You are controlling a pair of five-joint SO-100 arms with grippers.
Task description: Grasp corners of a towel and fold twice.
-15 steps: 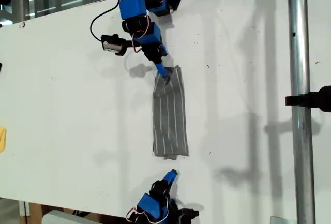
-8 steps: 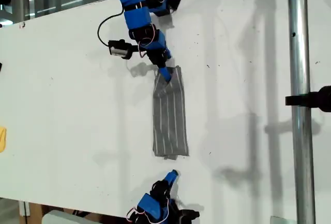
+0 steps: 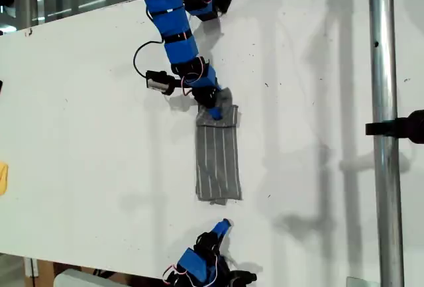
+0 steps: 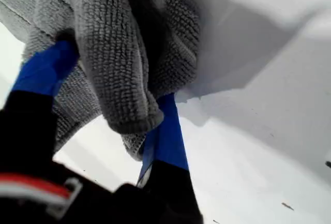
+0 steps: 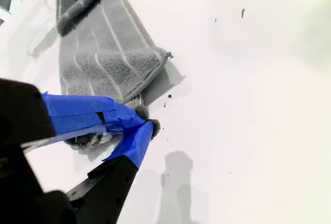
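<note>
The towel lies on the white table as a narrow grey striped strip, running from the middle of the exterior view toward its bottom. My first gripper is closing on the strip's far end, which is lifted, bunched and curled back over the rest. In the first wrist view the thick cloth lies bunched between the still-parted blue fingers. My second gripper is shut and holds nothing, a short way off the towel's near end. Its taped fingertips meet just above the table.
A vertical metal pole with a black clamp stands at the exterior view's right. A small yellow object pokes in at that view's left edge. The first arm's wrist camera and its cable jut toward that view's left.
My first gripper has moved toward the exterior view's bottom, pushing the towel's far end along, so the flat strip is shorter. The second arm has stayed in place.
</note>
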